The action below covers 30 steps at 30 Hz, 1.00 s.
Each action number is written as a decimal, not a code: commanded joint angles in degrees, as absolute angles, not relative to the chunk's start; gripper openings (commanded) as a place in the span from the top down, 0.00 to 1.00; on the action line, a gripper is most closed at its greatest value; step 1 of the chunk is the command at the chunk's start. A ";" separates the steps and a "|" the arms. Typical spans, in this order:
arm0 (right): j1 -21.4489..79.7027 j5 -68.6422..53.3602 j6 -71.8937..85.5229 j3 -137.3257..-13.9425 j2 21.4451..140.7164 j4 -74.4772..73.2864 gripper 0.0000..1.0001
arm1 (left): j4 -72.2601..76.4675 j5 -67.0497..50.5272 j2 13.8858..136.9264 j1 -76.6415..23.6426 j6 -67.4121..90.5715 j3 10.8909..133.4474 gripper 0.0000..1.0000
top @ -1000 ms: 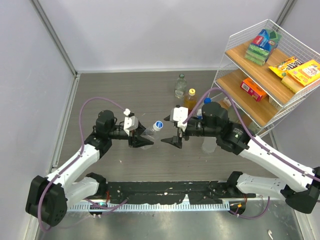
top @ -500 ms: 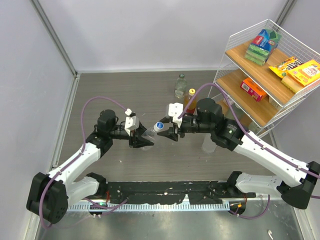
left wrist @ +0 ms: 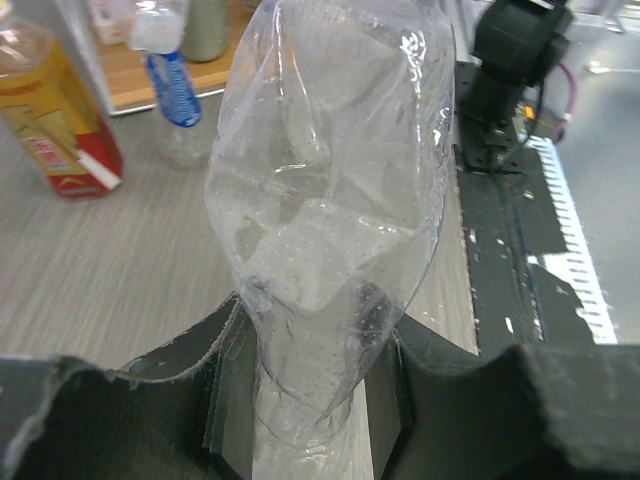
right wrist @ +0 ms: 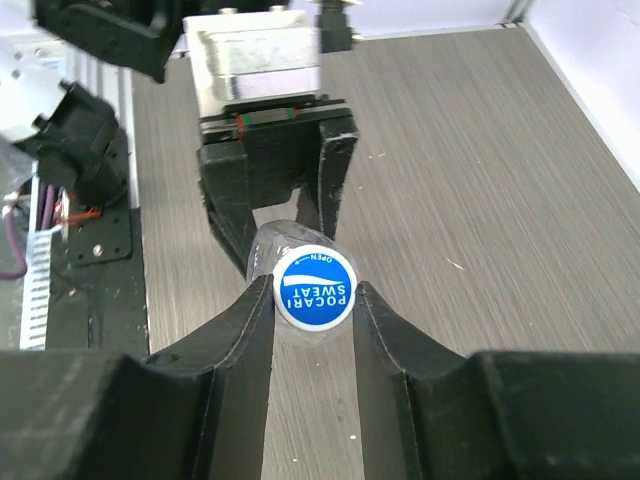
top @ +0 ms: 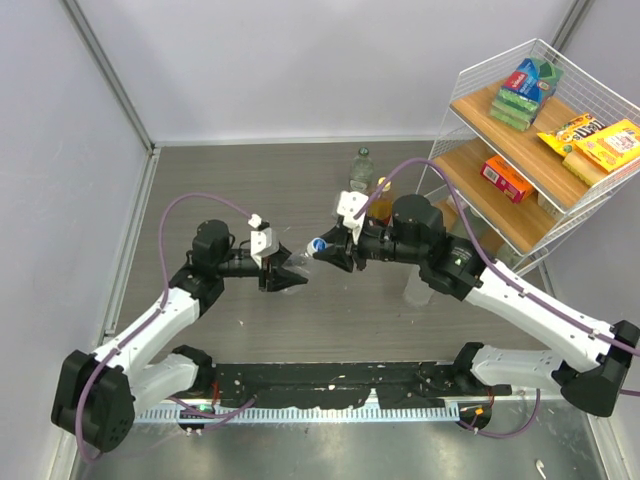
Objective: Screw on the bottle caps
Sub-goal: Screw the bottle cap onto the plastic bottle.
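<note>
A clear crumpled bottle [left wrist: 330, 200] is tilted, mouth up, above the table, and my left gripper [left wrist: 305, 400] is shut on its bottom end. In the top view this bottle [top: 300, 263] points right from the left gripper [top: 283, 279]. On its mouth sits a white bottle cap with a blue middle [right wrist: 315, 287], marked POCARI SWEAT. My right gripper [right wrist: 313, 300] is shut on that cap, one pad touching each side. From above, the right gripper [top: 326, 250] meets the cap [top: 318, 245] from the right. The left gripper [right wrist: 285, 215] faces the right wrist camera behind the cap.
An amber bottle with a red label [left wrist: 45, 130] and a blue-labelled bottle [left wrist: 172, 90] stand behind. A clear bottle [top: 361, 172] stands at the back, and another [top: 415, 288] under the right arm. A wire shelf rack [top: 450, 150] with boxed snacks fills the right side.
My right gripper has moved left to the bottle's mouth and closed from wide open onto the cap. The left gripper has kept its hold and place.
</note>
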<state>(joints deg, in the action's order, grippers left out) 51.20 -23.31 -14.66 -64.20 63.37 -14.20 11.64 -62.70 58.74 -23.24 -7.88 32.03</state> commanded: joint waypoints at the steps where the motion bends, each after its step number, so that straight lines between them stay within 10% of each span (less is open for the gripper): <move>1: 51.68 -14.09 -2.67 -65.22 66.44 -10.91 0.99 | 17.05 -46.96 54.33 -24.25 -1.23 34.45 1.00; 18: 52.12 19.68 40.40 -63.73 76.73 -11.78 0.99 | 26.35 12.63 53.95 -56.68 -19.77 28.83 1.00; 30: 53.88 24.87 53.61 -59.42 77.44 -6.33 0.90 | 34.28 24.69 57.75 -62.75 -21.27 26.63 1.00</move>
